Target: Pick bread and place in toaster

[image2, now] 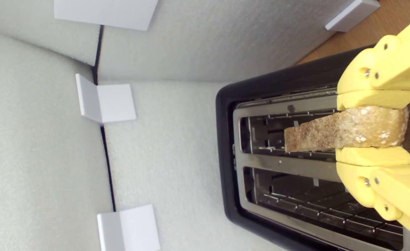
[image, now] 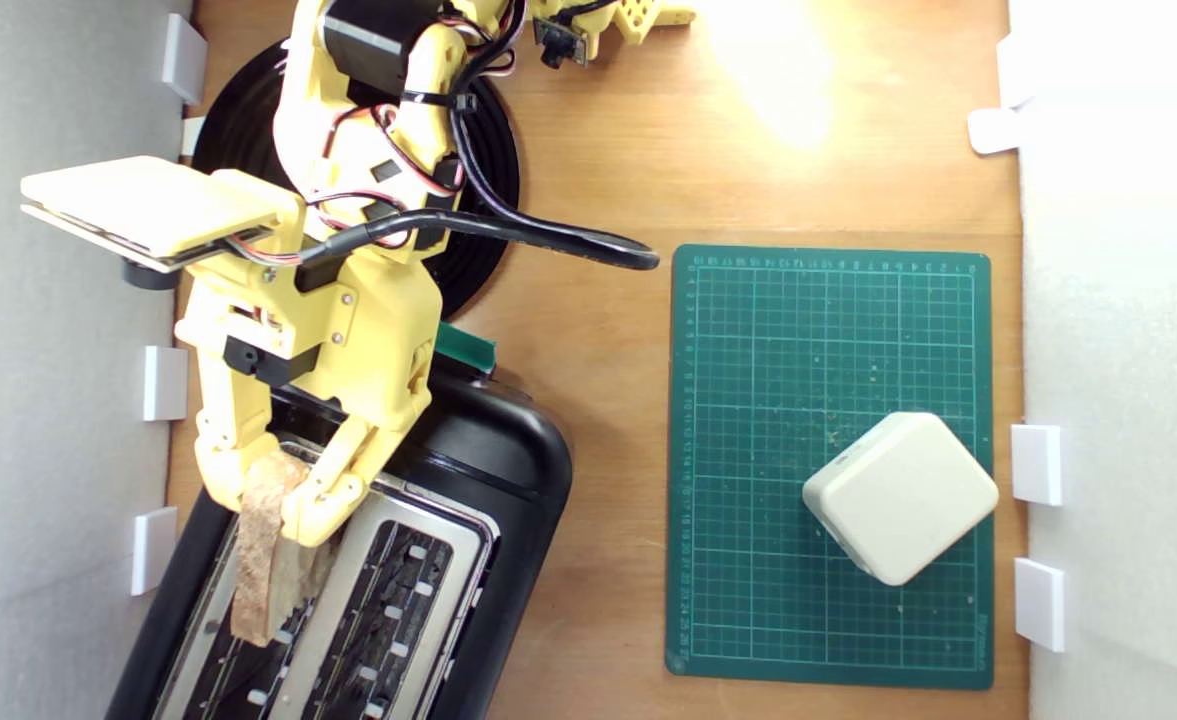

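Bread (image2: 344, 134) (held edge-on) sits clamped in my gripper (image: 270, 512) above the toaster (image: 508, 470) slot at the exterior view's left.

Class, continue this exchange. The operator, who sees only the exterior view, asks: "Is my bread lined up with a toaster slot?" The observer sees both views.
Observer: In the wrist view, the bread runs lengthwise over the toaster slot nearer the foam wall.
Operator: Is that slot free?
Observer: Yes, only bare wire guides show inside it.
Operator: Is the grip secure?
Observer: The pincer has its fingers flat against both faces of the bread.
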Tool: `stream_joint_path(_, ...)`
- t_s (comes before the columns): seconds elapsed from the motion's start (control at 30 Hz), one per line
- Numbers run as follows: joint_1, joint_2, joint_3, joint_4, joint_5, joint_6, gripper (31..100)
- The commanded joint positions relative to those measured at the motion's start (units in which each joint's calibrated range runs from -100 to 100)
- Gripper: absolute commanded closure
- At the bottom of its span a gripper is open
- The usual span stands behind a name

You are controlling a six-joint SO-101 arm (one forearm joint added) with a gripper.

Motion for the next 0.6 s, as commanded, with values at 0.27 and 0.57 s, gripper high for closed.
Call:
stream_joint_path(0.27,1.04,3.41,-0.44,4.28,-6.0,-3.49,73.2)
stream_joint_path(0.57,0.48,4.0,-0.35,9.63,-5.92,-4.02,73.2)
